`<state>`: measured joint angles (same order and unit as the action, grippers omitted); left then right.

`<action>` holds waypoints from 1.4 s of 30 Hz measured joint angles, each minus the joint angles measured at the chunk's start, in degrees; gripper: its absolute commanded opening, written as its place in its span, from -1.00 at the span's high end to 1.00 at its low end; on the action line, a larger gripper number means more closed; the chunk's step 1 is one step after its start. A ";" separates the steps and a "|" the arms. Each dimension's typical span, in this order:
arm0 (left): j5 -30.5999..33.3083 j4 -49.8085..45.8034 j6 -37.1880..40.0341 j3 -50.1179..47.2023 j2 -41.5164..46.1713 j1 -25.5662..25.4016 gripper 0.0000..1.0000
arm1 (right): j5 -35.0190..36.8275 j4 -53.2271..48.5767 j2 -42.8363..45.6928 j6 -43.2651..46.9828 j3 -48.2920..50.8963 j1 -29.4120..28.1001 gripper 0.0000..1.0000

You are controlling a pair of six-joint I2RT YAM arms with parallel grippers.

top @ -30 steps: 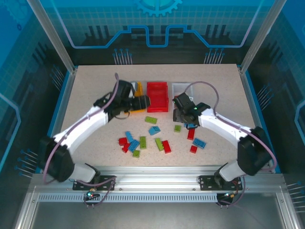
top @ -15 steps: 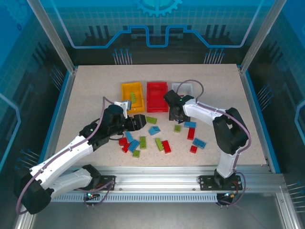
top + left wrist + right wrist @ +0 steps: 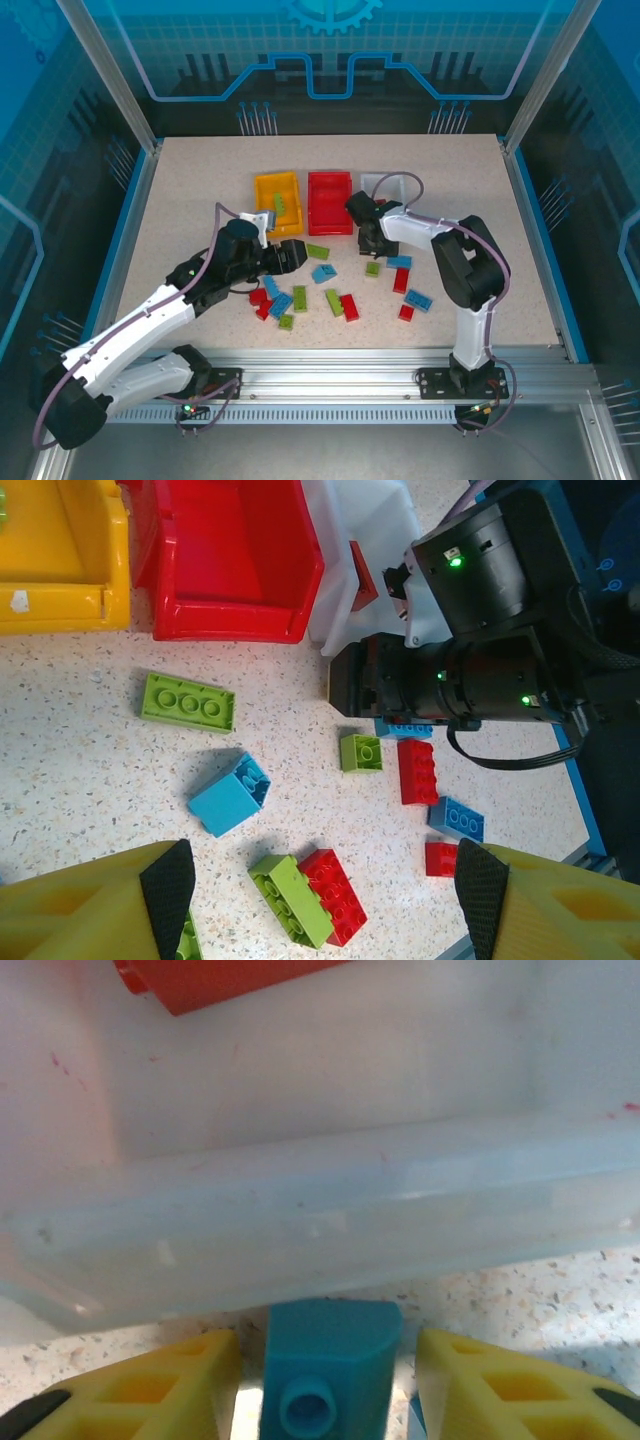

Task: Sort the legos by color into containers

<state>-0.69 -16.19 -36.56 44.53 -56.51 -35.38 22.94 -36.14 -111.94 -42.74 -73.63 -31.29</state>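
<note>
The right gripper (image 3: 328, 1385) has its fingers close on both sides of a blue lego brick (image 3: 330, 1360), with a thin gap on each side, so it is not yet gripping. The brick lies on the worktop (image 3: 520, 1290) just before the near wall of the white bin (image 3: 320, 1210). The left gripper (image 3: 325, 885) is wide open and empty. The brick is probably light, stiff and smooth, so it is best pinched on its flat sides.

The left arm (image 3: 150, 318) and right arm (image 3: 412, 228) have white shells, black joints, looping light purple cables; yellow fingers (image 3: 70, 915) with black pads (image 3: 170, 885)
</note>
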 measured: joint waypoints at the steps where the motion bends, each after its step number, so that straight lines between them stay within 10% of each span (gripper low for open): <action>1: 0.00 0.00 0.00 0.07 0.00 -0.04 -0.47 | -0.20 0.24 -0.11 0.07 0.00 0.04 0.14; 12: 0.00 -1.01 0.00 1.33 0.59 -0.04 -0.46 | -0.20 3.39 1.36 0.33 2.01 -0.11 0.58; 24: 4.44 -5.07 0.15 5.03 2.58 -0.07 -0.46 | 5.09 1.22 12.02 1.90 1.75 -10.49 0.57; 36: 8.66 -6.62 0.66 9.79 0.48 -0.04 -0.46 | 2.10 0.09 -8.50 8.35 -25.66 -9.25 0.55; 42: 9.05 -8.00 0.63 9.81 -0.13 -0.07 -0.46 | 0.31 -3.04 -14.99 9.22 -32.15 -6.88 0.23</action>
<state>8.36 -24.18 -35.92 54.35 -56.64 -35.44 23.24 -39.18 -126.93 -33.52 -105.78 -38.17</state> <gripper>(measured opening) 0.731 0.352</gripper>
